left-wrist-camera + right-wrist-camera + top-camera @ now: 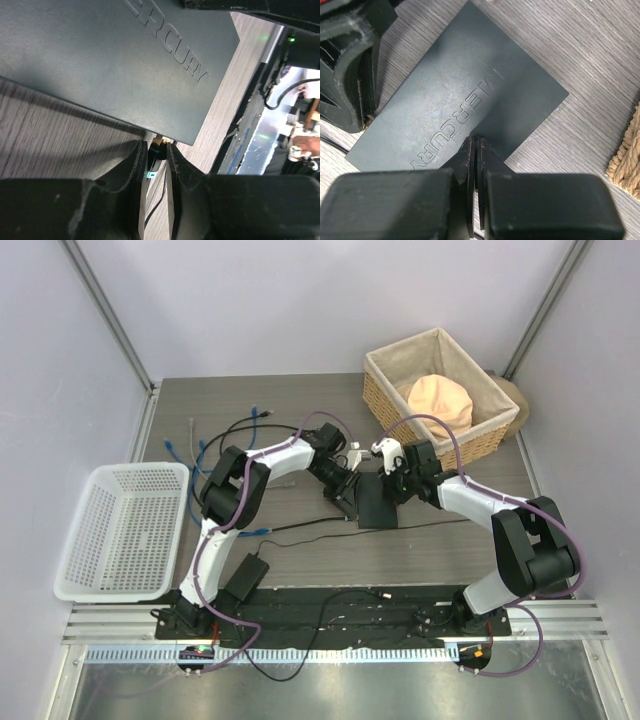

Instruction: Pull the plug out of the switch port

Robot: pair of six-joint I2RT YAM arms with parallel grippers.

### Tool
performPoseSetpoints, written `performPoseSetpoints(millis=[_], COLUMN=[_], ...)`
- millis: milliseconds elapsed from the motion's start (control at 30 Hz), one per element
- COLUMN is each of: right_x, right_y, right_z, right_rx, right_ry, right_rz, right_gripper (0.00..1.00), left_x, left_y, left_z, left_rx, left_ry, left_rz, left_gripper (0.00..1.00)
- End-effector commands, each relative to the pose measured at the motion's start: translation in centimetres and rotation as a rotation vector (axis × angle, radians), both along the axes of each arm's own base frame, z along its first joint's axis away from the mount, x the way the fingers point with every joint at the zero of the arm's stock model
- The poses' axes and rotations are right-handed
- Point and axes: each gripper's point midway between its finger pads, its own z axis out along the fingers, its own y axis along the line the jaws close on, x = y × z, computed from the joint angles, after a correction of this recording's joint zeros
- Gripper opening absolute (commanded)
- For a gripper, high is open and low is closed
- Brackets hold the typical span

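Left wrist view showed the plug (155, 159) seated in the port at the switch's (125, 65) edge, so I judged the pull itself was not yet done. My left claw (156, 149) was clamped on that plug. My right claw (473, 142), fingers together, sat at the switch's opposite edge. The switch lay flat mid-table (580, 45).

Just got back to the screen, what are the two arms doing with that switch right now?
The left gripper is closed on the black plug at the edge of the dark-grey switch, which lies flat on the table. The right gripper, shut, presses its tips on the switch's top near an edge, apparently steadying it. The plug sits right against the switch, not pulled clear yet.
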Motion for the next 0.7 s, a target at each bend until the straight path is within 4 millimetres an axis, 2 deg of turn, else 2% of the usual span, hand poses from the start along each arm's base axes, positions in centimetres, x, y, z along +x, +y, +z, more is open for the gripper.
performPoseSetpoints(millis=[0,100,333,400,567,667], right_x=[-3.9,-3.9,-3.9,-4.0,-4.0,-4.0], right_y=[-2.3,-2.3,-2.3,-2.4,-2.4,-2.5], right_z=[-4.3,-4.2,-4.2,-4.3,-4.4,-4.3], right_rx=[-0.105,-0.105,-0.105,-0.108,-0.11,-0.113], right_ry=[0.191,0.191,0.189,0.191,0.193,0.184], right_rz=[-0.025,-0.027,-0.025,-0.027,-0.022,-0.023], right_gripper=[0.01,0.01,0.01,0.01,0.01,0.01], left_x=[1.8,2.3,0.3,0.5,2.8,2.6], left_y=[0.8,1.0,1.4,1.4,0.3,-0.1], left_z=[-1.6,-1.1,-1.4,-1.5,0.7,1.0], left_rx=[0.127,0.115,0.104,0.101,0.071,0.057], left_ry=[-0.123,-0.153,-0.068,-0.079,-0.154,-0.133], left_rz=[0.006,-0.024,-0.032,-0.043,-0.042,-0.033], left_gripper=[0.0,0.0,0.0,0.0,0.0,0.0])
